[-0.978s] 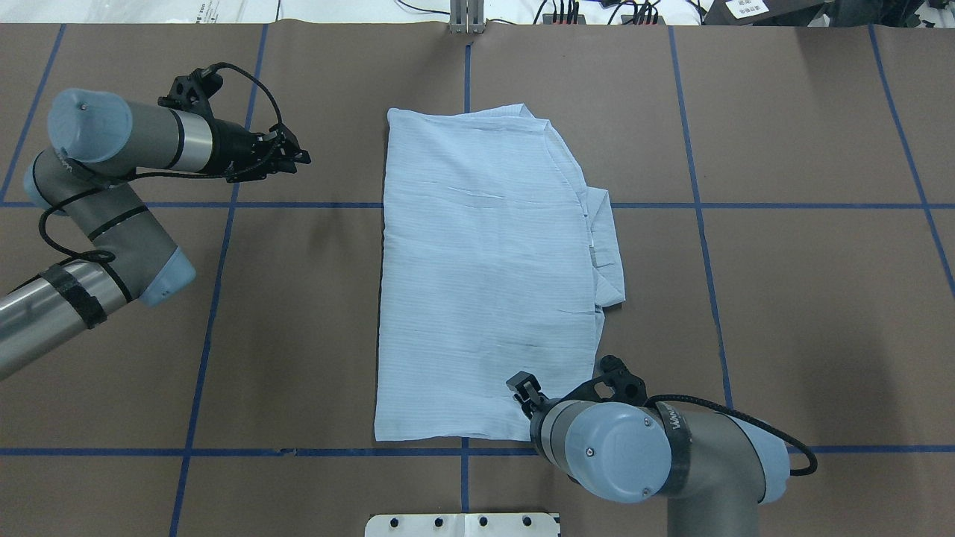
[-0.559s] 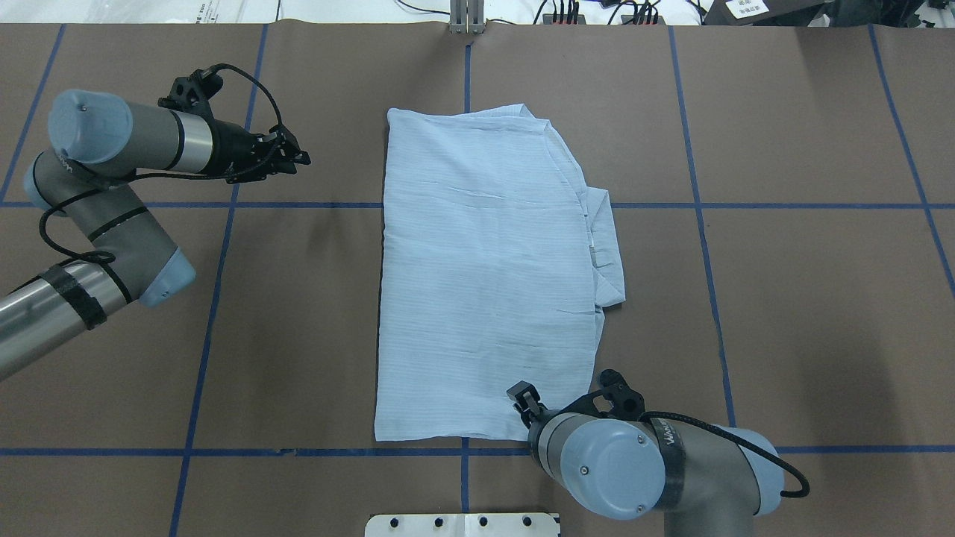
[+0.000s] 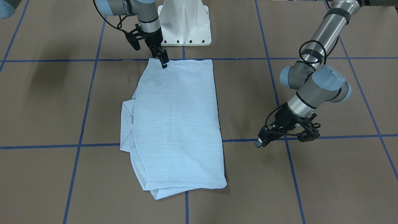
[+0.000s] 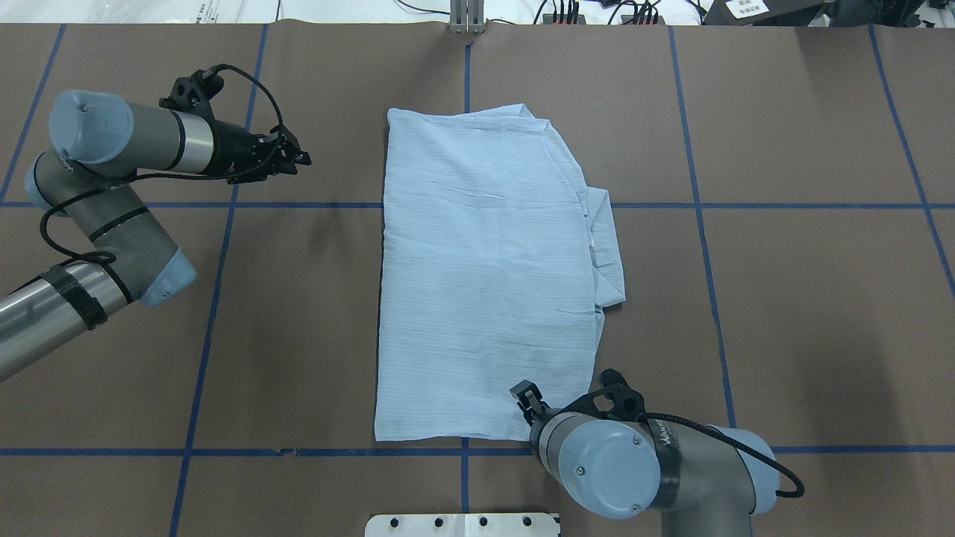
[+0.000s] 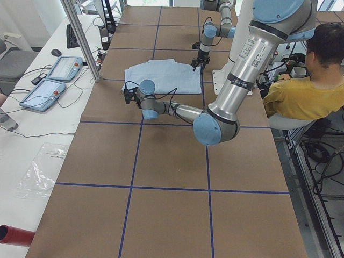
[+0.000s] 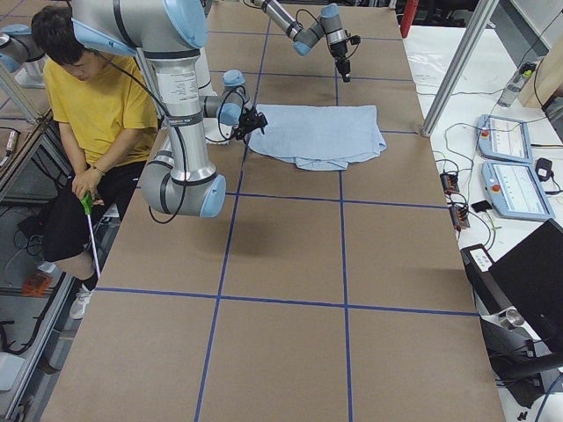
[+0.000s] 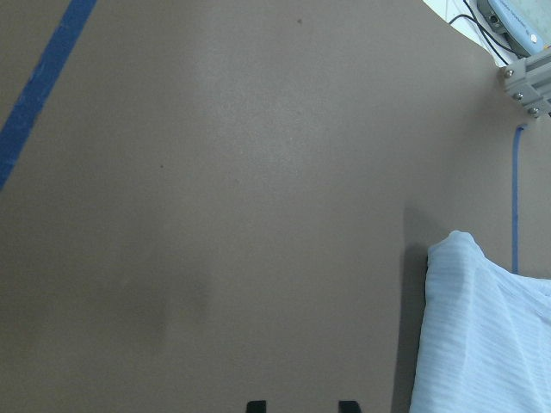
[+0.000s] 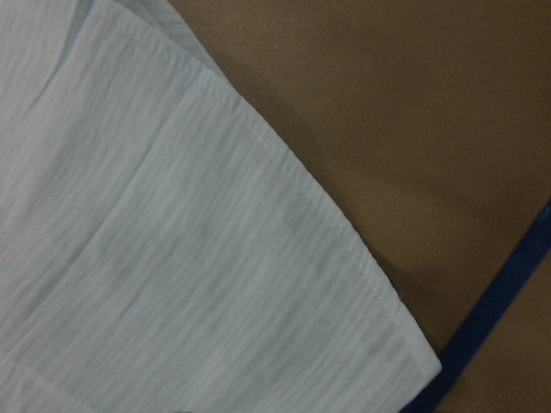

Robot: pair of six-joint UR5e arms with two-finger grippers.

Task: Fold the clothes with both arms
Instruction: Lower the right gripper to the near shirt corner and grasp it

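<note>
Shirt (image 3: 177,124) edge lies under right end effector (image 3: 164,63).

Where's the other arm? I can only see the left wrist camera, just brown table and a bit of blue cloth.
Observer: The right gripper is over the shirt's edge nearest the robot's base, by one corner.
Operator: Is anyone nearby?
Observer: Yes, a person in a yellow top sits beside the robot.
Operator: Is the shirt all flat?
Observer: Mostly. It's folded into a rectangle, with a flap sticking out on the side away from your arm.
</note>
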